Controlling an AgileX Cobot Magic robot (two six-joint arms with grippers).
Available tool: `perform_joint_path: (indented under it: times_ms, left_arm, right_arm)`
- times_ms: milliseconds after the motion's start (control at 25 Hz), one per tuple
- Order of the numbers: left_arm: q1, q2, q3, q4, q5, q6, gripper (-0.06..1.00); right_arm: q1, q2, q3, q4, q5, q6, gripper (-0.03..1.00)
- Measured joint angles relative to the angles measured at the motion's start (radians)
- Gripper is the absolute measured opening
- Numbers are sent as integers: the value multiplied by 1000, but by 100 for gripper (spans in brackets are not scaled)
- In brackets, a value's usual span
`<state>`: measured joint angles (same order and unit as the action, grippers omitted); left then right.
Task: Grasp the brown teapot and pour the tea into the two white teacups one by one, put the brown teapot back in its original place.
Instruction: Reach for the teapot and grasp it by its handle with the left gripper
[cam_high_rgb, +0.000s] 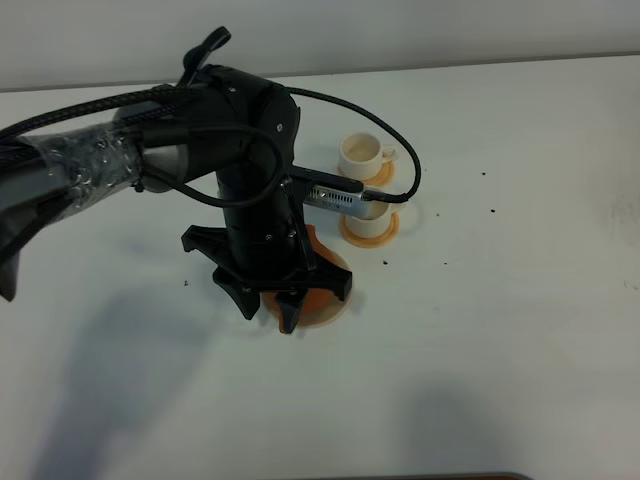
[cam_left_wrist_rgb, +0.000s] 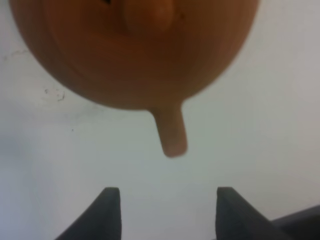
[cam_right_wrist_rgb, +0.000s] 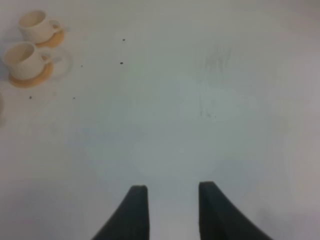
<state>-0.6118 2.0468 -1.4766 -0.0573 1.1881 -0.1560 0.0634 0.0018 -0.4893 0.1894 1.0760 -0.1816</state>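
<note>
The brown teapot (cam_left_wrist_rgb: 145, 50) fills the far part of the left wrist view, its stub-like handle (cam_left_wrist_rgb: 171, 132) pointing back at my left gripper (cam_left_wrist_rgb: 167, 205). That gripper is open, its fingertips (cam_left_wrist_rgb: 112, 210) just short of the handle, one to each side, touching nothing. In the exterior high view the left gripper (cam_high_rgb: 285, 305) hangs over the teapot (cam_high_rgb: 320, 245) and hides most of it. An edge of the tan saucer (cam_high_rgb: 335, 312) shows beneath. The two white teacups (cam_high_rgb: 365, 152) (cam_high_rgb: 368, 215) stand on orange coasters behind it. My right gripper (cam_right_wrist_rgb: 172, 205) is open over bare table.
The white table (cam_high_rgb: 500, 300) carries a few dark specks. The left arm and its cable (cam_high_rgb: 400, 150) reach over the near cup. The right wrist view shows both cups (cam_right_wrist_rgb: 35, 25) (cam_right_wrist_rgb: 22, 57) far off. The right arm is out of the exterior high view.
</note>
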Motion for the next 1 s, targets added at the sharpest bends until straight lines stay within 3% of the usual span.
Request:
perform_joint_path:
  times_ms: [1000]
  left_arm:
    - [3, 19, -26, 0, 0, -120, 39]
  right_arm:
    - [0, 0, 0, 0, 0, 1, 24]
